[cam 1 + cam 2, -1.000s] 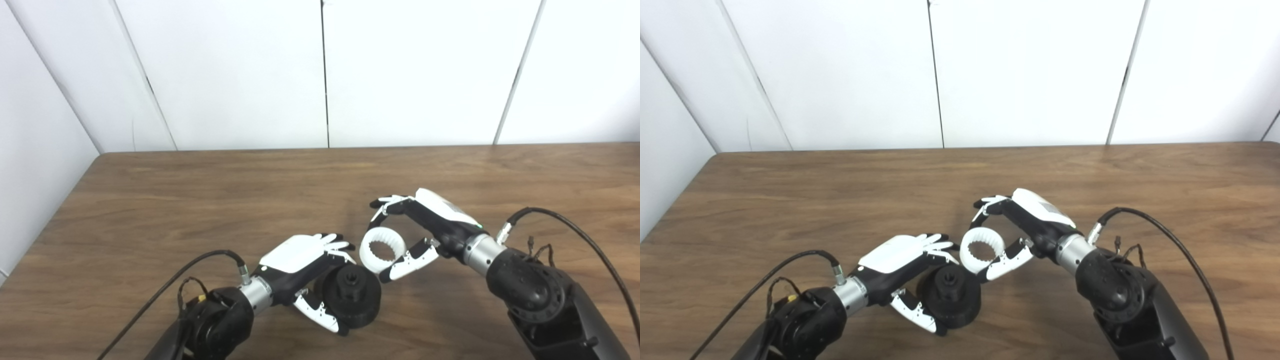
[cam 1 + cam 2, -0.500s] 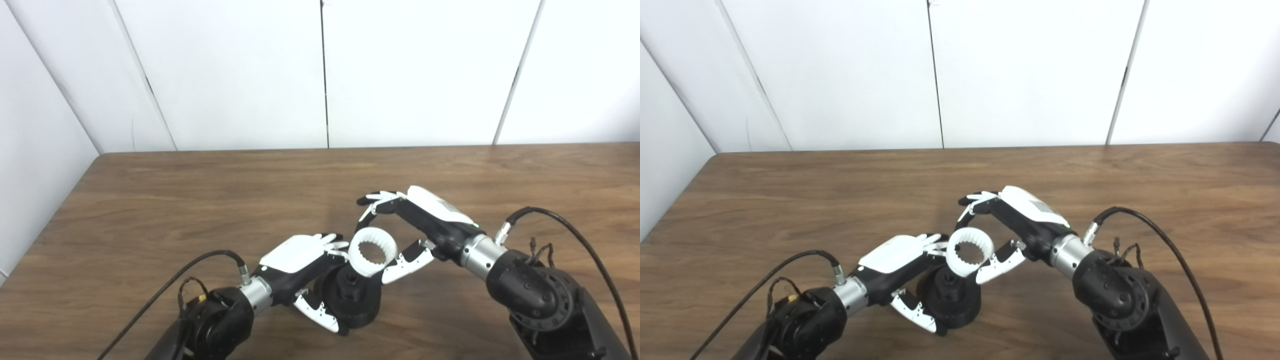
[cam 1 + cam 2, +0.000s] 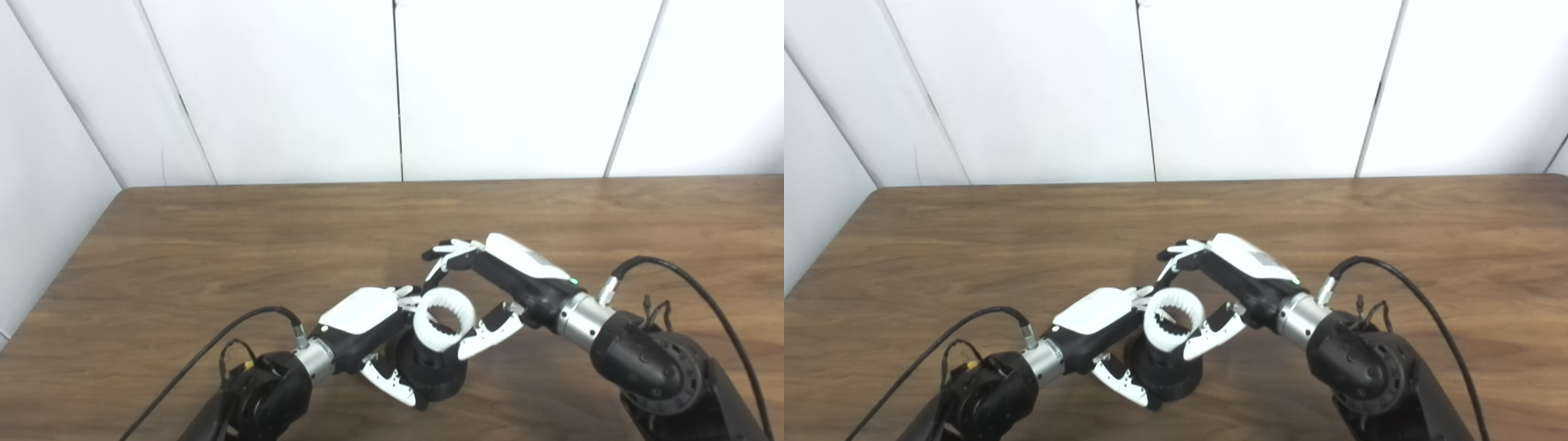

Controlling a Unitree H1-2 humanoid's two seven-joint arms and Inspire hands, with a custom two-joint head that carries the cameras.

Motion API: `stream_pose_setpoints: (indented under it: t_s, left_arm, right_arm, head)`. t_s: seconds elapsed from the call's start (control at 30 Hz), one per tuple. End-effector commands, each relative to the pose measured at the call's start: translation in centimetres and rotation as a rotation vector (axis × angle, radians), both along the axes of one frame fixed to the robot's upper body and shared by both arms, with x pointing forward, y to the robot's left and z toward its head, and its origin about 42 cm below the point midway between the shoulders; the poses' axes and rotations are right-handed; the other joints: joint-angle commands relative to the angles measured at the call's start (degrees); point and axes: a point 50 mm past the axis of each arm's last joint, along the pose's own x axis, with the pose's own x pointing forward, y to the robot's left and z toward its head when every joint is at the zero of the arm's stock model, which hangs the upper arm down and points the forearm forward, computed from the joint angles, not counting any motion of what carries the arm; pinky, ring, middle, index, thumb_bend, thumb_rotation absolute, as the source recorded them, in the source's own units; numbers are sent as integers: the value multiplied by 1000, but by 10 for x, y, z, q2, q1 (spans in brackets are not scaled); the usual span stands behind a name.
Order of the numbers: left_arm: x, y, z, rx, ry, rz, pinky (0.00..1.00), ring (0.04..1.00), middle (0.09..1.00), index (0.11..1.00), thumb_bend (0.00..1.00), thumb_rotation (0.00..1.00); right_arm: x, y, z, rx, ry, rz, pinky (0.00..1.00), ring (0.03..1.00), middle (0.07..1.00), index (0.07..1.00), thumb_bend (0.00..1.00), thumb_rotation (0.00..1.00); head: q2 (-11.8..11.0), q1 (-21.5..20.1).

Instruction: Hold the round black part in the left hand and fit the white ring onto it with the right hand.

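The round black part (image 3: 432, 375) rests on the wooden table (image 3: 245, 245) near its front edge. My left hand (image 3: 367, 324) is shut on it, fingers over its far side and thumb (image 3: 392, 386) under its near side. The white ring (image 3: 444, 311), toothed on the inside, is tilted and sits directly over the black part's top, covering its central hub. My right hand (image 3: 502, 288) is shut on the ring, fingers (image 3: 450, 251) arched over its far rim and thumb (image 3: 487, 331) at its right side. Whether ring and part touch cannot be told.
Black cables (image 3: 692, 272) loop from both wrists over the table. White wall panels (image 3: 392, 92) rise behind the table's far edge. The table's left edge (image 3: 79, 245) runs well to the left of the left arm.
My right hand has carried the white ring leftward and toward me, from beside the black part to over its top. The left hand and black part have stayed put.
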Motion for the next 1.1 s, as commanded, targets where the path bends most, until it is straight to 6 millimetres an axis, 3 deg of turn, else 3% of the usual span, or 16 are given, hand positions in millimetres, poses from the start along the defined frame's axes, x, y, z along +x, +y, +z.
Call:
stream_pose_setpoints:
  t_s: [0.0,0.5,1.07]
  left_arm:
    - [6,0,5,16,-36,-3,984,1000,938,698,785,380]
    - [4,-3,7,8,-22,-9,999,1000,944,692,789,405]
    - [1,-6,12,3,-28,-17,1000,1000,944,702,787,425]
  right_arm:
    - [1,5,17,4,-81,29,991,959,883,492,523,159]
    - [5,13,-2,-59,-49,62,1000,967,889,493,522,162]
    - [9,10,-3,-59,-46,50,1000,970,891,493,522,162]
  head:
    - [0,0]
    - [0,1]
    - [-2,1]
